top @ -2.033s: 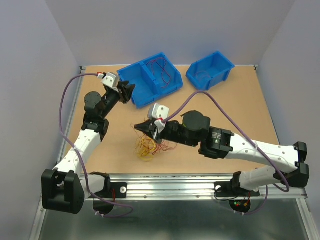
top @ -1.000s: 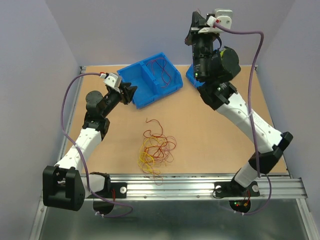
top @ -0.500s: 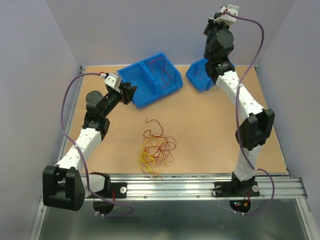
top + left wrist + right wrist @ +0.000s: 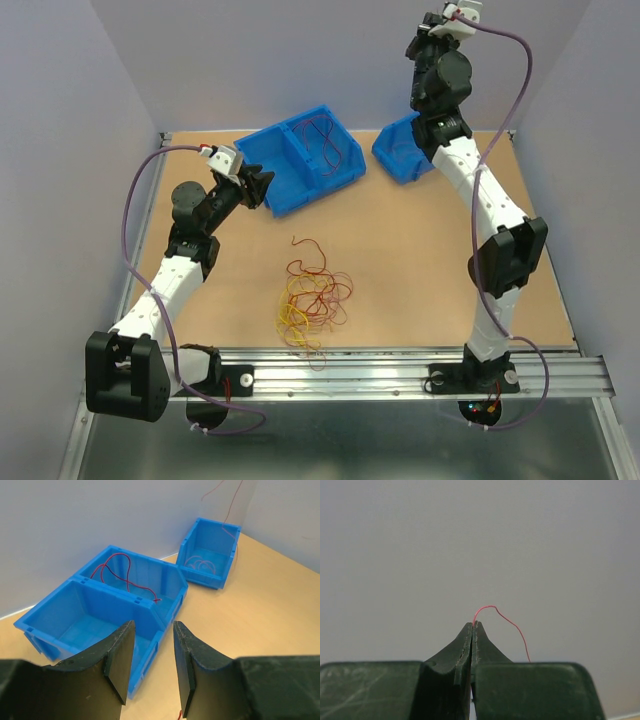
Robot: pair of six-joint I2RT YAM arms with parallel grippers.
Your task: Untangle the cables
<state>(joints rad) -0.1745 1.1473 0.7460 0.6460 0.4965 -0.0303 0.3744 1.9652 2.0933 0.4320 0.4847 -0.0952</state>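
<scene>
Pale-walled desk [image 4: 420, 260]: right gripper [image 4: 473, 625] pinches red cable [image 4: 512, 624] above far-right bin [image 4: 202, 576]; lower before releasing; left gripper [image 4: 150, 652] released, empty.

Table [image 4: 420, 260]: tan board. A two-compartment blue bin [image 4: 300, 160] and a smaller blue bin [image 4: 398, 158] along the far edge; tangled cables [image 4: 310, 300] near the near edge.

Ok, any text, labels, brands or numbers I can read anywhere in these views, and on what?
None: no readable text in any view.
Large blue bin, small blue bin: no labels showing.
Left arm, right arm: no legible brand or number.
Red and green lights at the right arm's base: lights, not characters.
</scene>
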